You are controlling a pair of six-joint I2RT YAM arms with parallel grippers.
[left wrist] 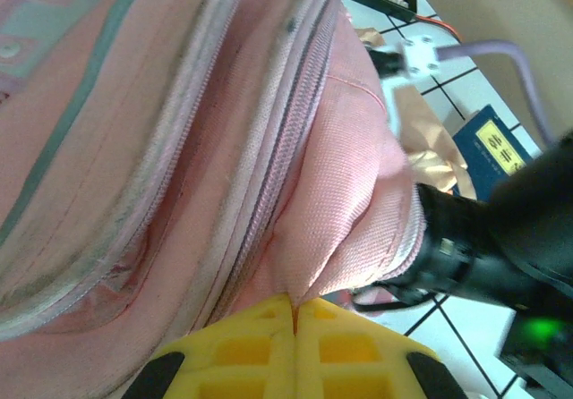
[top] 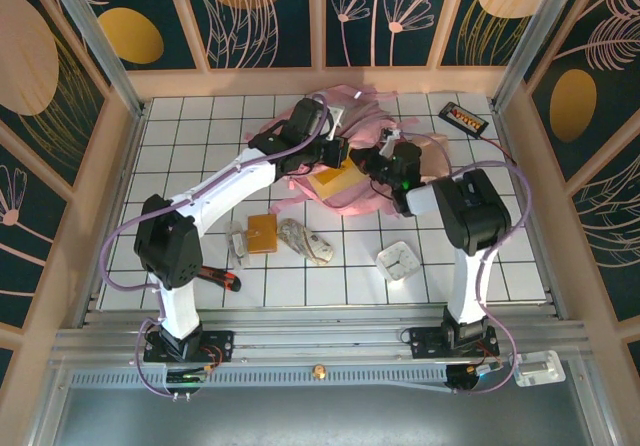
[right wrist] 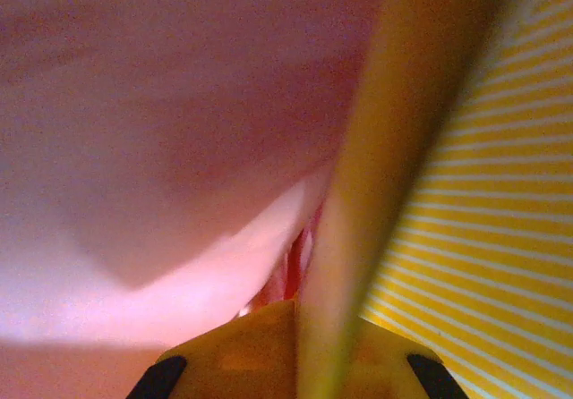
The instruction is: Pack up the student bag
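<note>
student bag (top: 370,126) lay at the far centre of the tiled table (top: 200,136), with both forearms crossing over it. left gripper (left wrist: 294,302): jaws together, pinching a fold of the bag's pink fabric beside the zip. right gripper (right wrist: 300,314): jaws closed on the edge of a yellow striped notebook (right wrist: 466,202), with pink cloth crowding its left side. nearer the arms, apart from the bag: brown square pad (top: 262,232), crumpled wad (top: 305,241), small white square item (top: 398,261). black box with orange ports (top: 465,116) sat at the far right.

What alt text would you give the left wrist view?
The left jaws, yellow, are shut on a pinched fold of the pink student bag, beside its zipper lines. At the right, the black right arm sits above the white tiled table.
</note>
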